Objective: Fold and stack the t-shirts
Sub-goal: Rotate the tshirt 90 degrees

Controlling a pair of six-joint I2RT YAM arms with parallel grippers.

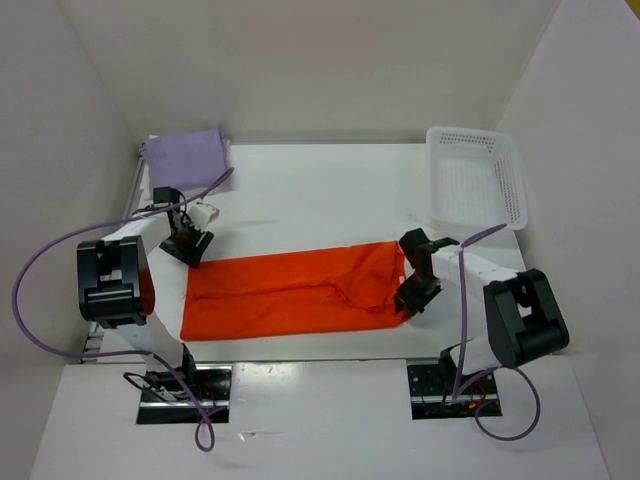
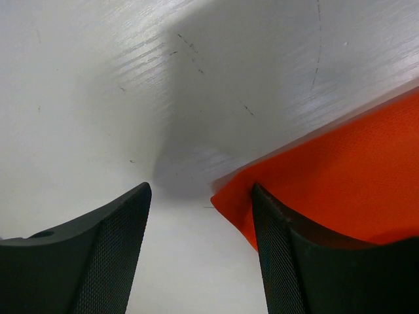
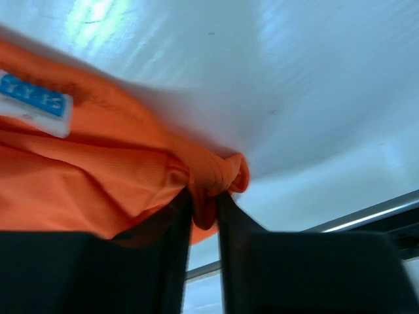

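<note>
Bunching in right hand (image 3: 204, 199), orange t-shirt (image 3: 98, 176) corner, rest cropped.

White walls (image 1: 300, 60) enclose a glossy white table (image 1: 320, 195) on three sides. A metal rail (image 3: 366, 216) runs along its edge; soft glare streaks its surface.

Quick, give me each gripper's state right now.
Left gripper: open, with the corner of the orange shirt between its jaws, not gripped.
Right gripper: closed on a bunched fold of the orange shirt.
</note>
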